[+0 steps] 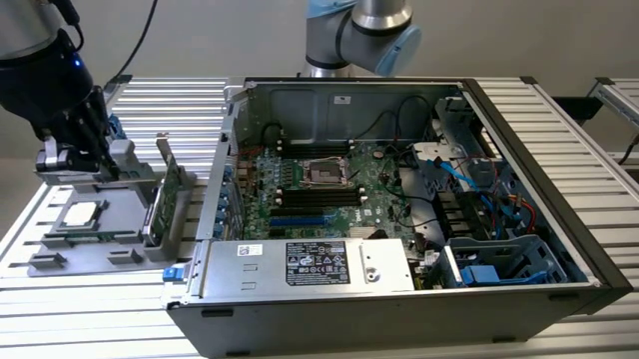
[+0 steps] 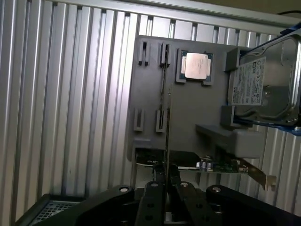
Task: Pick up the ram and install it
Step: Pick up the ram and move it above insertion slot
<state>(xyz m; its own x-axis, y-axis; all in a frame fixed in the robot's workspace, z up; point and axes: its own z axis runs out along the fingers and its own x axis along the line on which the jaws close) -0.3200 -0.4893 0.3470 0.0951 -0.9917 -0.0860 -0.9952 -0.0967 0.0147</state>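
While the arm (image 1: 45, 82) hangs over the grey holder (image 1: 100, 254), at nine o'clock from the open computer case (image 1: 529, 172) in the exterior view, its jaws are clenched on the ram (image 2: 167, 127). Seen from the wrist, the ram is edge-on: a thin dark strip running out from between the jaws, in line with two slotted posts (image 2: 161, 121) on the holder. Its lower edge hangs clear of those posts.

Beside that line of posts a square processor (image 2: 196, 66) lies flat in its recess; in the exterior view it is at six o'clock from the jaws. A silver hard drive (image 2: 263, 84) with a white label sits at the holder's edge, past the processor from the ram. A green card (image 2: 221, 165) with a metal bracket stands on edge in the holder, at three o'clock from the jaws in the exterior view, between them and the case wall.

Inside the case the green motherboard (image 1: 299, 187) lies flat, with black slots (image 1: 317, 196) just at six o'clock from the processor socket (image 1: 325, 170). A silver power box (image 1: 310, 262) with a dark label spans the case's six o'clock edge. Holder and case rest on a ribbed metal tabletop (image 1: 90, 321).
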